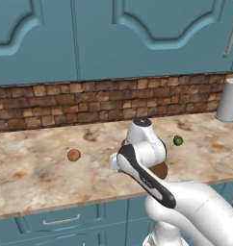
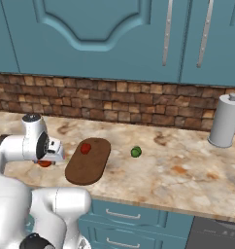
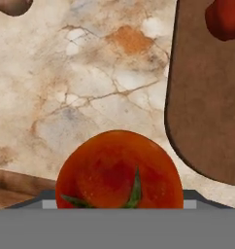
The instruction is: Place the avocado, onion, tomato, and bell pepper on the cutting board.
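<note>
The tomato (image 3: 119, 168), red with a green stalk, sits right against my gripper (image 3: 119, 202), whose jaws press on its two sides; the fingertips are hidden by it. In the right base view the gripper (image 2: 47, 156) points down over the tomato (image 2: 44, 164), just left of the cutting board (image 2: 88, 165), a dark brown oval. A second red fruit (image 2: 85, 148), the bell pepper as far as I can tell, lies on the board's far end (image 3: 207, 97). The avocado (image 2: 135, 152) rests on the counter to the board's right. The onion (image 1: 73, 154) lies farther left on the counter.
A white paper towel roll (image 2: 225, 120) stands at the back right by the brick wall. My own arm covers most of the board in the left base view. The counter's front edge runs close to the tomato.
</note>
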You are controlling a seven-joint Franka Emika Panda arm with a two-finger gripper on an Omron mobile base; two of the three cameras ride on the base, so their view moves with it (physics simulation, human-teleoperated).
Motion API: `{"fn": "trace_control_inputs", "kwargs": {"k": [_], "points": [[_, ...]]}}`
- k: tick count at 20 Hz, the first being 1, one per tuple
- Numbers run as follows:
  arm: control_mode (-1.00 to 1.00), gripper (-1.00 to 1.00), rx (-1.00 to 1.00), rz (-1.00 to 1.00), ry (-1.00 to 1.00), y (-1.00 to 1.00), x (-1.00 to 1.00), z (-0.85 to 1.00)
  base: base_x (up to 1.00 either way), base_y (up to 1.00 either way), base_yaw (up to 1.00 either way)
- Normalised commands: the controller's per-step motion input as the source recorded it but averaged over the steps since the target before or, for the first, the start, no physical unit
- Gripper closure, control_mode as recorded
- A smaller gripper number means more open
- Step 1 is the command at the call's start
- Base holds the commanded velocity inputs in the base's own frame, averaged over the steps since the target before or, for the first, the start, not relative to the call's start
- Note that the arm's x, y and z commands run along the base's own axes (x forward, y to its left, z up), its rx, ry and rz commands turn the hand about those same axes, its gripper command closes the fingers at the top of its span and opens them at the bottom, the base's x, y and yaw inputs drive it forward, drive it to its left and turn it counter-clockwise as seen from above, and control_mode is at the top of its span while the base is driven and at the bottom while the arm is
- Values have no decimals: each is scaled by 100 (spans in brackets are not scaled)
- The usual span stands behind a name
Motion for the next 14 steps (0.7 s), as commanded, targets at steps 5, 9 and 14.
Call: {"fn": "trace_control_inputs", "kwargs": {"k": [5, 9, 14], "points": [[-100, 100, 0, -12, 0, -98, 0, 30, 0, 0, 0], [-100, 100, 0, -8, 4, -59, 26, 9, 0, 0, 0], [-100, 100, 0, 0, 1, -2, 77, -10, 0, 0, 0]]}}
